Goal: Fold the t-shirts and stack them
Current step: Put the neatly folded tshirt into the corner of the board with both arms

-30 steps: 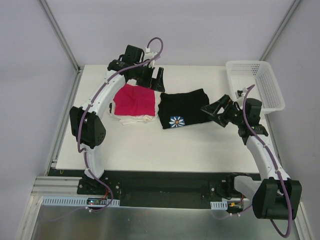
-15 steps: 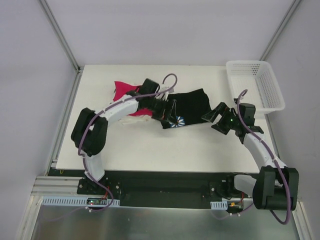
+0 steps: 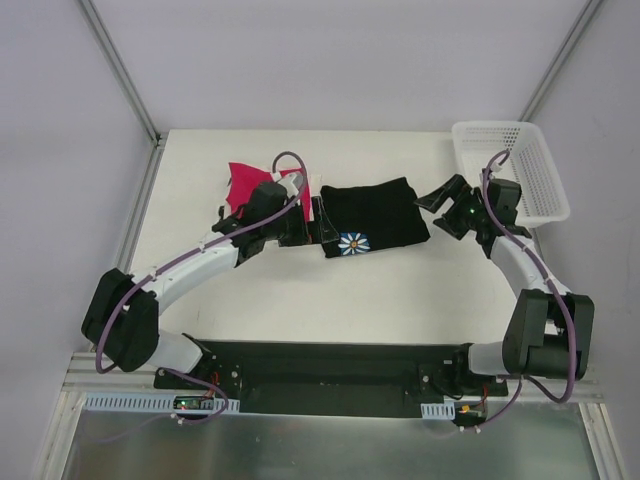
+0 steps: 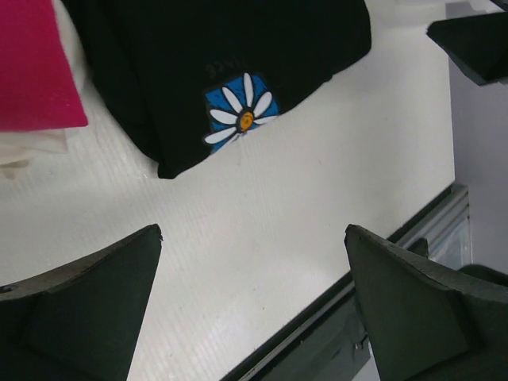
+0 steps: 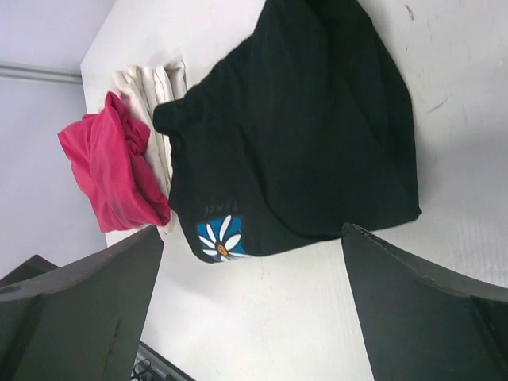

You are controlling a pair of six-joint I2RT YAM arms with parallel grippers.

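A folded black t-shirt (image 3: 378, 210) with a blue daisy print (image 3: 352, 242) lies mid-table. Left of it sits a rumpled magenta-pink t-shirt (image 3: 241, 183) on top of cream t-shirts (image 5: 147, 86); my left arm covers most of that pile in the top view. My left gripper (image 3: 314, 222) hovers open at the black shirt's left edge, holding nothing. In the left wrist view the print (image 4: 240, 115) shows beyond the left gripper (image 4: 252, 230). My right gripper (image 3: 438, 204) stands open and empty just right of the black shirt (image 5: 294, 127), which it faces.
A white mesh basket (image 3: 545, 175) stands at the back right corner, close behind my right wrist. The white table (image 3: 400, 290) ends at a dark metal rail along the near side. Grey walls enclose the back and sides.
My left arm swung from the back of the table over the pink pile to the black shirt's left edge; the pink shirt is now rumpled. My right gripper drew back toward the basket.
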